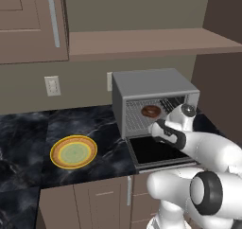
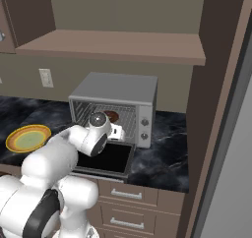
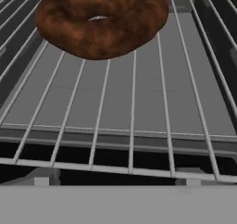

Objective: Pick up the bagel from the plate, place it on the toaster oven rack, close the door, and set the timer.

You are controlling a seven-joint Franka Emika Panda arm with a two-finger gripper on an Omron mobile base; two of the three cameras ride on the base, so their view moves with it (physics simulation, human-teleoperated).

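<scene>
The fingers are spread wide and hold nothing, just in front of the toaster oven (image 1: 153,98). The bagel (image 3: 102,19) lies on the rack (image 3: 139,107) inside the toaster oven, away from the plate (image 1: 73,152). That step looks done, so next comes lifting the door (image 1: 158,152) shut.
</scene>
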